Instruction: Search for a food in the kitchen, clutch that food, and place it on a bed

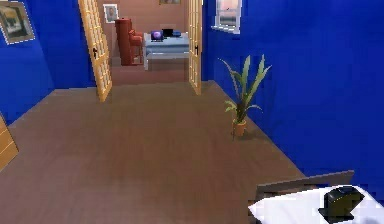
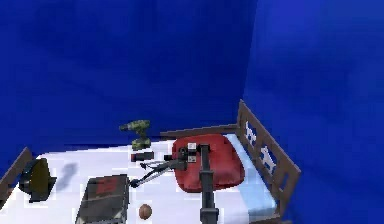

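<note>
A bed (image 2: 80,160) with a white sheet, a red pillow (image 2: 225,165) and a wooden headboard (image 2: 262,150) lies in the arm side view. A small brown round thing (image 2: 145,211), perhaps the food, lies on the sheet near the front edge. The dark arm (image 2: 206,190) rises from the bottom edge over the pillow. Its gripper (image 2: 143,177) reaches left above the sheet, a little beyond the brown thing. I cannot tell whether it holds anything. The bed's corner (image 1: 290,205) shows at the forward view's lower right.
On the bed lie a green drill-like tool (image 2: 137,133), a dark flat box (image 2: 103,196) and a dark object (image 2: 40,180) (image 1: 342,202). Ahead are wooden floor (image 1: 150,140), a potted plant (image 1: 243,95) by the blue wall, and open double doors (image 1: 97,50) to a room with a red armchair (image 1: 128,40) and a bed with a blue cover.
</note>
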Robot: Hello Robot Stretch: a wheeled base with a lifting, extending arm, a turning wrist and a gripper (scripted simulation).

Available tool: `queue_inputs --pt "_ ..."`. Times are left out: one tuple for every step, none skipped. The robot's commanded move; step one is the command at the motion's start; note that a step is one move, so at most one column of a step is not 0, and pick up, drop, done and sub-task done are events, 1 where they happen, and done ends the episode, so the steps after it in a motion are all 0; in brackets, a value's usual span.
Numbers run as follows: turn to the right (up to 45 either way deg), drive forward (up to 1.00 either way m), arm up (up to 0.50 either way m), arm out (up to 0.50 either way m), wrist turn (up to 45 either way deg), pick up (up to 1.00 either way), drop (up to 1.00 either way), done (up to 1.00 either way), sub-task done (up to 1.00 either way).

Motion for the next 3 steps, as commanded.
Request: queue_inputs --pt "0.0 0.0 0.1 0.0 0.0 0.0 0.0 0.0 0.0" --pt "0.0 0.0 0.0 -0.08 0.0 0.0 0.0 0.0 0.0" --pt "0.0 0.0 0.0 0.0 0.0 0.0 0.0 1.0 0.0"
